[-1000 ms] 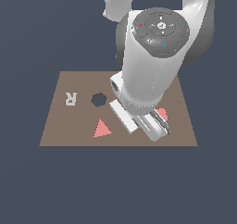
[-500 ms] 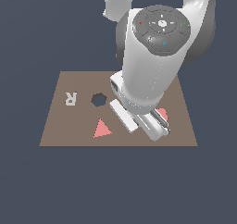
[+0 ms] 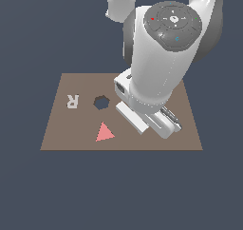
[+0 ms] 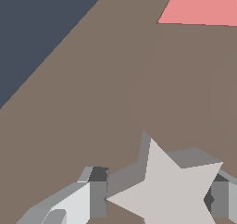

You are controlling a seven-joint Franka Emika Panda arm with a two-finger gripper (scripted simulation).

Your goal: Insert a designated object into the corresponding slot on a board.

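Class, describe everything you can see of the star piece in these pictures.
The star piece shows only in the wrist view; the arm hides it in the exterior view. It is flat, off-white, matte and five-pointed, its lower points cut off by the picture's edge. It sits between the grey jaws of the gripper above the brown board; contact looks likely.

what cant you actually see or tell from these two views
- Exterior view: the arm hides the star piece and any star slot on the board.
- Wrist view: the star piece is cut off by the picture's edge; whether the fingers touch it is unclear. No star slot shows.
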